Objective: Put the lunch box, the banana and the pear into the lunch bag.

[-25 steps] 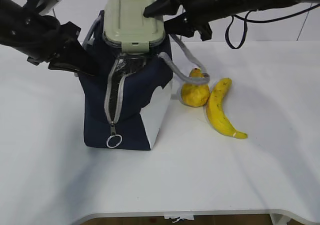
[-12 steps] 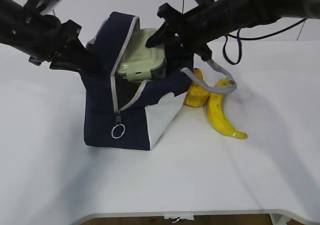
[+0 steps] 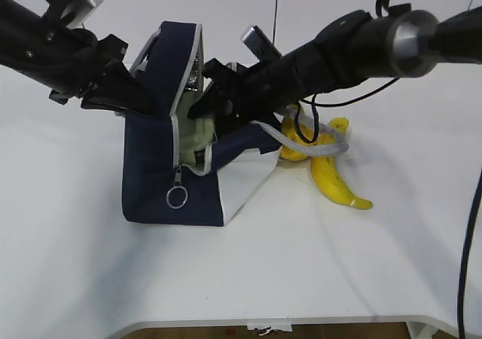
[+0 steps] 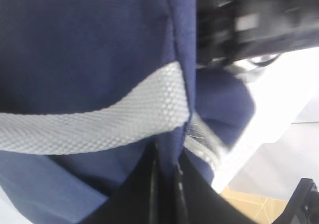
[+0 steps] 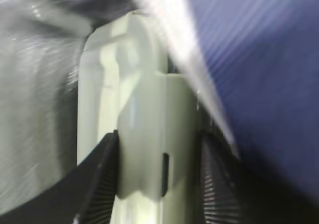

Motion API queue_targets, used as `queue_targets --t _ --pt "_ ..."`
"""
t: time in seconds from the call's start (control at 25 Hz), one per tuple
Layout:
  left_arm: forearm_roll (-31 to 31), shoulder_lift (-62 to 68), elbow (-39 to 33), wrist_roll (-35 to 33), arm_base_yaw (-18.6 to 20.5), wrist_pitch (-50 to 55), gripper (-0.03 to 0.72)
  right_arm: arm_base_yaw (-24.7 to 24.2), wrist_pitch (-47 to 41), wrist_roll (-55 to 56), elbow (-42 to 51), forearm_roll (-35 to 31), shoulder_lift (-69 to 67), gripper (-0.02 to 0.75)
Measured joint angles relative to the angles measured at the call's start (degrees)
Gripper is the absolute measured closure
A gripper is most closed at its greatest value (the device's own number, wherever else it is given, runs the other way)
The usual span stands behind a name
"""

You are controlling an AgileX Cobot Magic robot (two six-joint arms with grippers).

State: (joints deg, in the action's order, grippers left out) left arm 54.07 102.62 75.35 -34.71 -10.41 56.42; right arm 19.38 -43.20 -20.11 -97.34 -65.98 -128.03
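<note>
The tabletop (image 3: 90, 279) is plain white and matte, with a rounded front edge that curves away at the lower left and lower right corners; a strip of brownish floor shows below it. Behind the far edge stands a pale wall, and thin dark cables hang in front of it. No brand, label or writing can be read on anything in view.

The lunch bag (image 3: 151, 181) stands left of the tabletop's middle, its navy flap lifted and its zipper run open, the metal ring pull (image 3: 177, 197) hanging against the front panel. The left gripper (image 4: 167, 176) has its fingers pressed together on the bag's navy fabric at the left rim, just below a grey webbing handle (image 4: 94, 127). A second grey handle (image 3: 309, 145) droops off the bag's right side over the fruit.

The right gripper (image 5: 158, 181) reaches into the bag's mouth, its fingers clamped on either side of the lunch box (image 5: 144, 134); the sage-green lid sits turned on edge inside the opening, partly below the rim.

The pear (image 3: 292, 149) lies just right of the bag, mostly hidden behind the handle and arm. The banana (image 3: 331, 177) lies beside it, towards the tabletop's right half, its tip pointing to the front right.
</note>
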Motion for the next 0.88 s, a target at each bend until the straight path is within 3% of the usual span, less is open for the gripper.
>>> queue_targets --t 0.28,0.52,0.64,0.76,0.88 --pt "0.0 0.0 0.0 0.0 0.0 0.7 0.692 0.0 1.1 -0.7 -0.1 -2.3 -3.3 0.378" --pt "0.0 0.0 0.0 0.0 0.0 1.5 0.692 -0.7 -1.1 -1.5 -0.4 -3.1 -3.4 0.277" --pt "0.0 0.0 0.0 0.0 0.0 1.6 0.692 -2.1 -4.7 -2.4 -1.7 -2.5 -3.4 0.262" --pt "0.0 0.0 0.0 0.0 0.0 1.7 0.692 -3.8 -8.7 -1.9 -4.6 1.0 -3.3 0.258" --pt "0.0 0.0 0.0 0.0 0.0 2.0 0.692 -4.4 -12.9 3.1 -9.6 11.1 -1.9 0.256"
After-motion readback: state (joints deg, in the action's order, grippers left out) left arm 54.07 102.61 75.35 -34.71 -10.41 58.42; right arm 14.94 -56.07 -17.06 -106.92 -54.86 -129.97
